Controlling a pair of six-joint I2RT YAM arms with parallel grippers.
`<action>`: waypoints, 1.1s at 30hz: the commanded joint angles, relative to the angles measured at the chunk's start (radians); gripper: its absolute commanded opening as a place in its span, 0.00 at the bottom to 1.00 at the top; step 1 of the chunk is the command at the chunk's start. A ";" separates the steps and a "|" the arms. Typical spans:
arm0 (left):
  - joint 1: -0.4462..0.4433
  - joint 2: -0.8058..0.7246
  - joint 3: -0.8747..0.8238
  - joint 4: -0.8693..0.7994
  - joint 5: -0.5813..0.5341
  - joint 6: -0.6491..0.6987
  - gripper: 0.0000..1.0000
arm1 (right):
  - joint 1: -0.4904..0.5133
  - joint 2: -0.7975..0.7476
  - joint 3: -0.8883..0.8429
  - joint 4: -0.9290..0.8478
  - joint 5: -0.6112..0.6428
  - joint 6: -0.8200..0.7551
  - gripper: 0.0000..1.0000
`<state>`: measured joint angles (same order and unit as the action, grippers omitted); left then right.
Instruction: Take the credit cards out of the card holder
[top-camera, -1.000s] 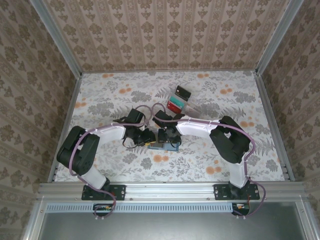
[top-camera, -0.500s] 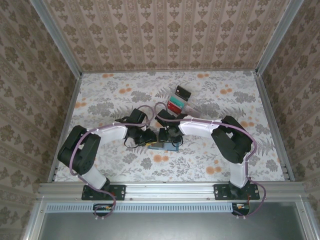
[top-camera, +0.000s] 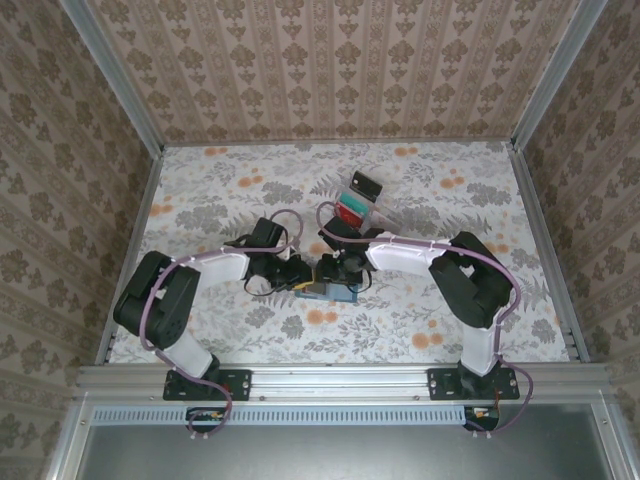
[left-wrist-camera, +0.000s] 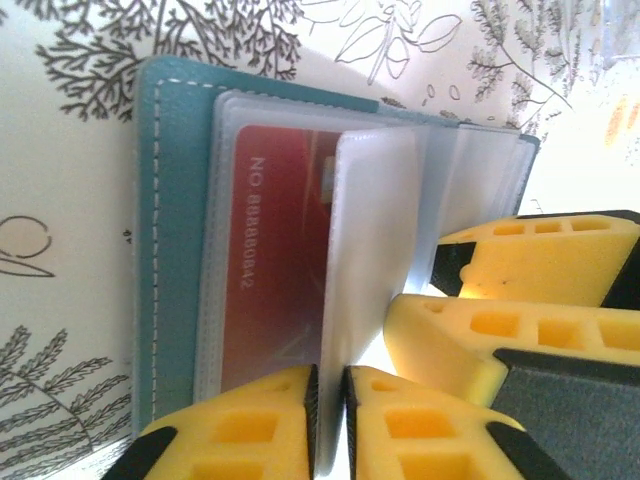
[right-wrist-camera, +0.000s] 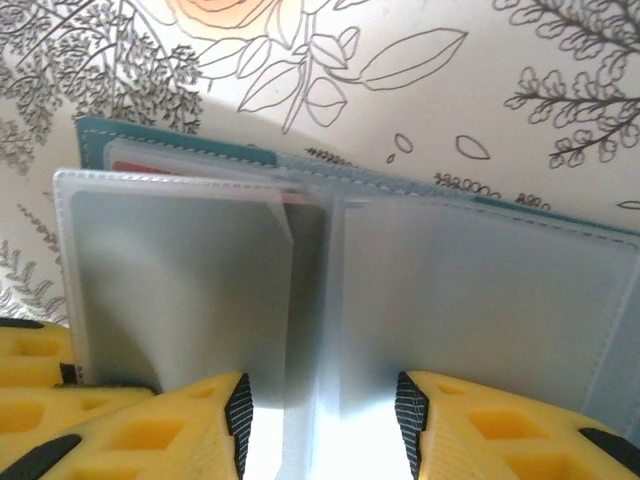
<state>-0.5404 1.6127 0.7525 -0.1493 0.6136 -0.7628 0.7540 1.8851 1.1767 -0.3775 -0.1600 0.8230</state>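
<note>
- The small teal two-panel card holder (top-camera: 328, 291) lies open mid-table, towards the near edge of the floral table (top-camera: 220, 190).
- The left gripper (left-wrist-camera: 328, 425) pinches a frosted plastic sleeve (left-wrist-camera: 375, 250), jaws narrow. The right gripper (right-wrist-camera: 322, 420) straddles the fold with its jaws apart, holding nothing.
- Peel the sleeve gently to bare the red plastic card (left-wrist-camera: 275, 260), and keep the holder pinned.
- The clear plastic box (top-camera: 353, 210) crowds the far side, so work towards the left or right edge.
</note>
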 joint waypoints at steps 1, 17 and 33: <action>0.008 -0.029 -0.013 0.003 0.023 0.013 0.14 | -0.009 -0.032 -0.034 -0.027 0.003 0.014 0.50; -0.010 -0.061 0.025 0.067 0.076 -0.033 0.37 | -0.016 -0.457 -0.244 0.147 0.197 0.026 0.64; -0.088 0.049 0.119 0.096 0.050 -0.122 0.35 | -0.026 -0.532 -0.266 0.111 0.216 -0.001 0.62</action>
<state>-0.6437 1.6581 0.8593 -0.0051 0.6868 -0.8818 0.7307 1.3270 0.8764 -0.2424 0.0879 0.8394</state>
